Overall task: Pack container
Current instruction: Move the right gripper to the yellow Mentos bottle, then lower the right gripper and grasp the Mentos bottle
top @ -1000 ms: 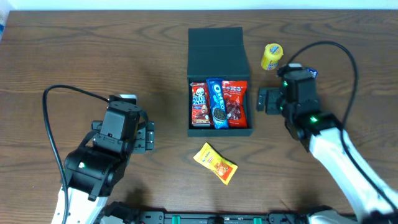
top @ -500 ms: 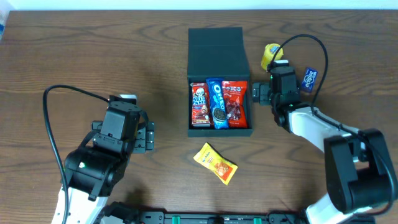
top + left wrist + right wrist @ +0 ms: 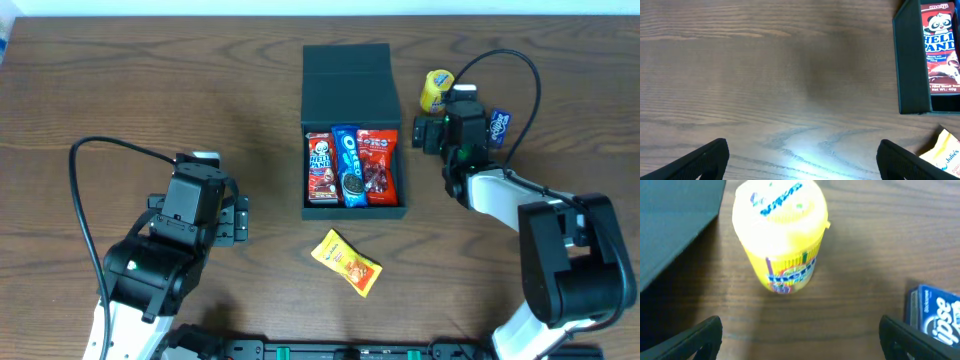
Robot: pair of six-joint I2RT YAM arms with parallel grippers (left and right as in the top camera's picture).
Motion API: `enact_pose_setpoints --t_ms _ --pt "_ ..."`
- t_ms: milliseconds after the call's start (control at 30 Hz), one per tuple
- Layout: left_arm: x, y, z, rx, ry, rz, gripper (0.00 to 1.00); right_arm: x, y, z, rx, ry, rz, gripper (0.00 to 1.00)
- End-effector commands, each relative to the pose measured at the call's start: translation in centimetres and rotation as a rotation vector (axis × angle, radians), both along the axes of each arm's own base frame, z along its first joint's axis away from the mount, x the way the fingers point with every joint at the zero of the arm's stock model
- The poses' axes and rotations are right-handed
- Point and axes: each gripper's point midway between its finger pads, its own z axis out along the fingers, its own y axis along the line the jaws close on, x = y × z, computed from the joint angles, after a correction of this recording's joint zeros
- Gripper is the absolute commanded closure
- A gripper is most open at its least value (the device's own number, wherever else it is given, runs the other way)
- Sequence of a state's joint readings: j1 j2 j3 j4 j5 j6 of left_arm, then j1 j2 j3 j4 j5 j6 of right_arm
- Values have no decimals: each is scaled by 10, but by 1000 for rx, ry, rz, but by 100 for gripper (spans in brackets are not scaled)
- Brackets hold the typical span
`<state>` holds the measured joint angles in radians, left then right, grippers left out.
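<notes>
Small yellow cylindrical plastic tub [image 3: 782,235]: may be knocked aside if approached off-centre by the wide-open, empty right gripper [image 3: 800,340].

Left arm: enters the overhead view at the 7 o'clock edge; forearm runs toward 1 o'clock; its black cable [image 3: 85,160] loops out toward 9 o'clock and back to the wrist
Left gripper [image 3: 200,205]: sits at about 8 o'clock; faces down, tipped toward 12 o'clock; jaws spread to their widest; nothing between them; fingertips [image 3: 710,160] show only at the lower corners of the left wrist view
Right arm: base link at the 5 o'clock edge; white forearm reaches toward 11 o'clock; a small green light glows at the wrist
Right gripper [image 3: 458,130]: sits at about 2 o'clock; faces toward 12 o'clock; jaws spread wide; holding nothing; fingertips [image 3: 705,335] show at the lower corners of the right wrist view
</notes>
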<state>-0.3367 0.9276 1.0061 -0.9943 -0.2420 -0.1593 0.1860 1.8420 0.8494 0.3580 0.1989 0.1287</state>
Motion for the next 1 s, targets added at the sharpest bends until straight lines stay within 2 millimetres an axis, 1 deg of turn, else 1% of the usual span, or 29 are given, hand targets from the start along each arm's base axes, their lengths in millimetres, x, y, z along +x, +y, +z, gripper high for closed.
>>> enact_pose_setpoints --t_ms 0,133,200,500,733,900,967 --pt "0 1 -1 6 6 -1 5 5 -6 3 -6 -18 -14 1" --pt "0 1 -1 6 6 -1 5 10 -11 5 1 -38 -23 1" --pt "0 1 -1 6 6 -1 5 14 -10 4 9 -40 -16 1" --pt "0 1 -1 6 6 -1 5 42 -5 -11 19 -28 -5 1" --pt "0 1 -1 6 6 -1 5 63 -2 -11 -6 -46 14 1" --pt "0 1 -1 6 6 -1 5 65 -3 -16 -9 -40 10 1" --pt "0 1 -1 6 6 -1 5 65 -6 -21 -17 -36 -2 1"
